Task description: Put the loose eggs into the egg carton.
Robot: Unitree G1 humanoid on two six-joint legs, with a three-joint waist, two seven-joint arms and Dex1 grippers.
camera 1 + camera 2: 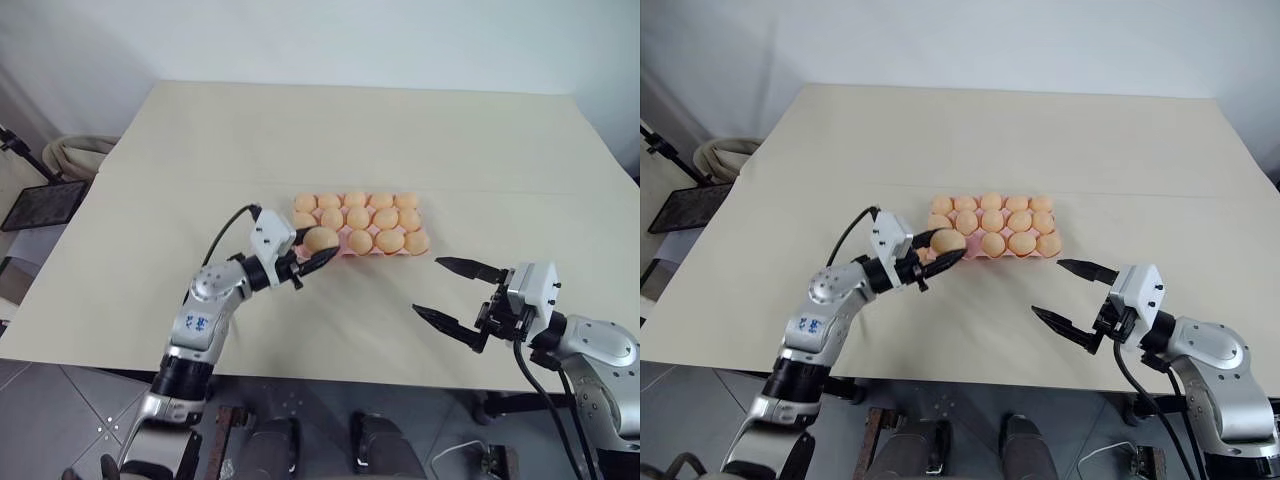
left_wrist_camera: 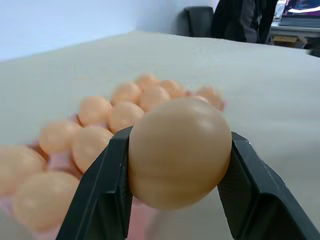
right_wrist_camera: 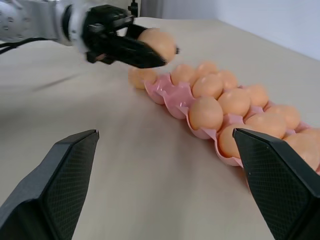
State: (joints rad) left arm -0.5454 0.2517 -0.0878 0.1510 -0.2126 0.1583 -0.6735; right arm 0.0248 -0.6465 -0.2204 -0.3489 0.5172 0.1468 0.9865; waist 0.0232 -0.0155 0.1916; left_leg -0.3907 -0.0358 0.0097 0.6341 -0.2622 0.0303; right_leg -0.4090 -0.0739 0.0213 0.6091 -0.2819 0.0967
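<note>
1. Egg carton (image 1: 350, 250): a flat pink moulded tray, three rows of five cups, lying near the middle of the beige table (image 1: 200, 150). Almost every cup holds a pale orange-tan egg (image 1: 358, 217); the cup at its near-left corner is hidden behind the left gripper.
2. Held egg (image 2: 179, 150): smooth, matte, evenly orange-tan, with a faint seam round its lower half; no marking on it.
3. Left gripper (image 1: 318, 252): black fingers (image 2: 107, 190) closed on the held egg, one pad on each side, at the carton's near-left corner.
4. Right gripper (image 1: 455, 293): fingers spread wide, empty, near the table's front edge, apart from the carton.
5. Writing: small blue characters on the left forearm (image 1: 196, 322), too small to read.
</note>
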